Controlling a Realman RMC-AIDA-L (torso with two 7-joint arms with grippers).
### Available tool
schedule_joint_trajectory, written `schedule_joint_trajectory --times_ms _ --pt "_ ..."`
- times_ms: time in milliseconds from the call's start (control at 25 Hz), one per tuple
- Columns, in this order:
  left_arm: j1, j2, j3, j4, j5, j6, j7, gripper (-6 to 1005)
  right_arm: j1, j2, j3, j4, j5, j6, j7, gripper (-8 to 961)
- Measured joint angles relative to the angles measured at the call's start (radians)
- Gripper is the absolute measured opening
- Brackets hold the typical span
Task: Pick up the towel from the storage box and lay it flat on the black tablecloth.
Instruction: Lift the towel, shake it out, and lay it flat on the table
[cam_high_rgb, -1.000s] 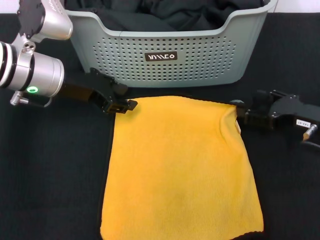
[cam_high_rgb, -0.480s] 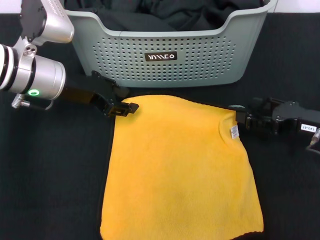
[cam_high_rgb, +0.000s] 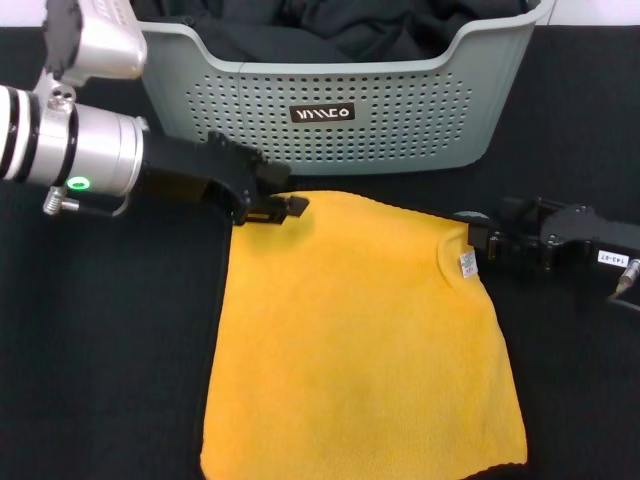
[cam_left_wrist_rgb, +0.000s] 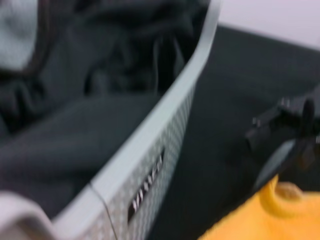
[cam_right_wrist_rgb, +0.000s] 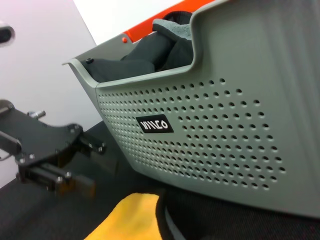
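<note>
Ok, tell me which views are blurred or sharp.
Left wrist view: smeared throughout, storage box rim and towel soft. Right wrist view: sharp on the box holes and logo. Head view: crisp, evenly lit, no glare on the black tablecloth.

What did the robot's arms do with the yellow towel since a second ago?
The left pincer slid toward the middle along the towel's far edge, off its corner. The right pincer stayed at the other far corner, which now shows a small white tag. The towel stayed flat on the black tablecloth; the storage box stayed put.
</note>
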Motion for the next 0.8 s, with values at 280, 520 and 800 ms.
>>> schedule_joint_trajectory --times_ms 280,520,800 --pt "0.011 -0.003 0.032 0.013 -0.062 0.0 0.017 503 0.005 0.001 0.0 0.0 0.002 -0.025 -0.002 850" --pt "0.018 -0.004 0.16 0.012 -0.142 -0.013 0.017 502 0.009 0.003 0.009 0.0 0.007 -0.027 -0.004 850" --pt "0.018 -0.009 0.26 0.001 -0.222 -0.043 0.015 502 0.011 0.013 0.012 -0.01 0.009 -0.025 -0.013 849"
